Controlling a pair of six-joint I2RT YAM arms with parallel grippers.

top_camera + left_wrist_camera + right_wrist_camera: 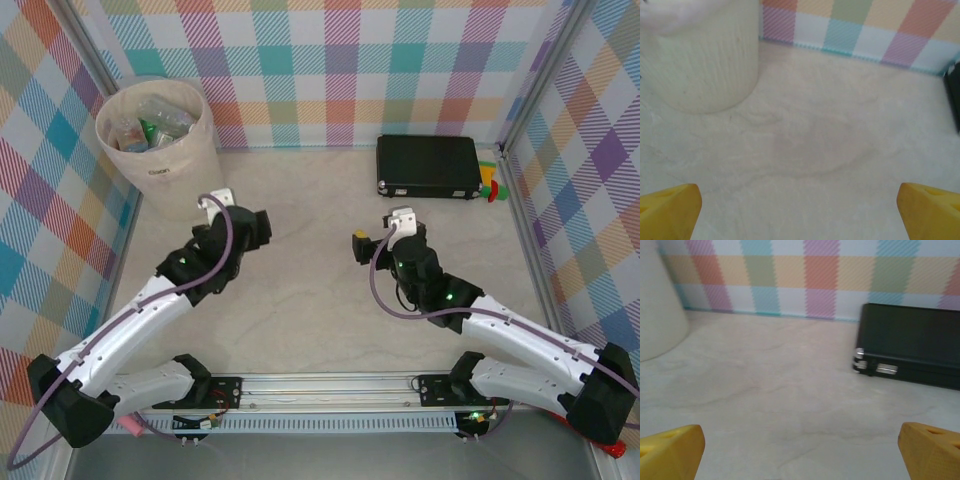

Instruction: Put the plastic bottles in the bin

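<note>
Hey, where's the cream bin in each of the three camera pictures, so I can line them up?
Top external: the bin stands in the far left corner.
Left wrist: the bin is at the upper left, close ahead.
Right wrist: the bin is at the left edge.
Shared landmark: the plaid back wall, running right from the bin.

We see the cream bin (pixel 178 168) standing upright at ten o'clock on the tabletop (pixel 300 250), in the far-left corner. The plastic bottles (pixel 150 125), clear and green, lie jumbled inside it.
</note>
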